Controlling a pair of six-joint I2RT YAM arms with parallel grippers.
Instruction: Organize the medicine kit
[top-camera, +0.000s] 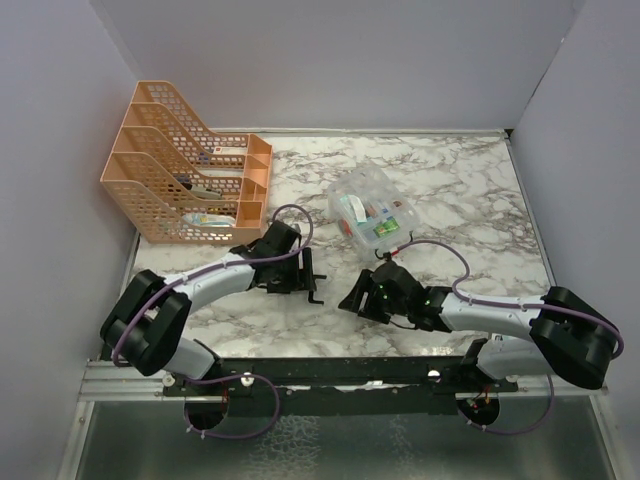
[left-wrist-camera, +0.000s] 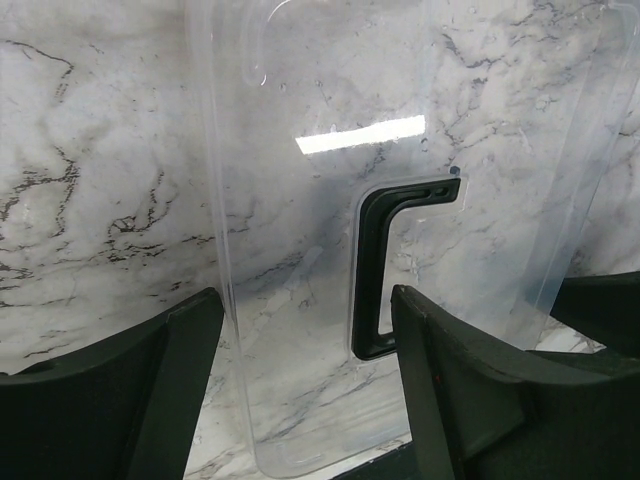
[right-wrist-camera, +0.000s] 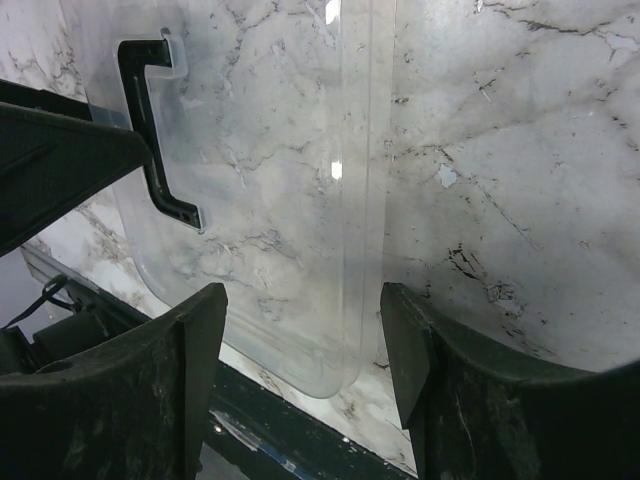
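Note:
A clear plastic lid (top-camera: 332, 285) with a black handle (top-camera: 316, 281) lies flat on the marble table between my two grippers. The open clear kit box (top-camera: 375, 212) holding several medicine items stands behind it. My left gripper (top-camera: 302, 272) is open and empty at the lid's left edge. In the left wrist view its jaws (left-wrist-camera: 305, 385) straddle the lid (left-wrist-camera: 300, 250), with the handle (left-wrist-camera: 375, 270) by the right finger. My right gripper (top-camera: 356, 297) is open and empty at the lid's right edge. In the right wrist view it (right-wrist-camera: 300, 395) straddles the lid's corner (right-wrist-camera: 270, 200).
An orange mesh file organiser (top-camera: 185, 180) with a few items in its slots stands at the back left. Grey walls close in the back and sides. The table's front edge with a black rail (top-camera: 350, 370) runs just below the grippers.

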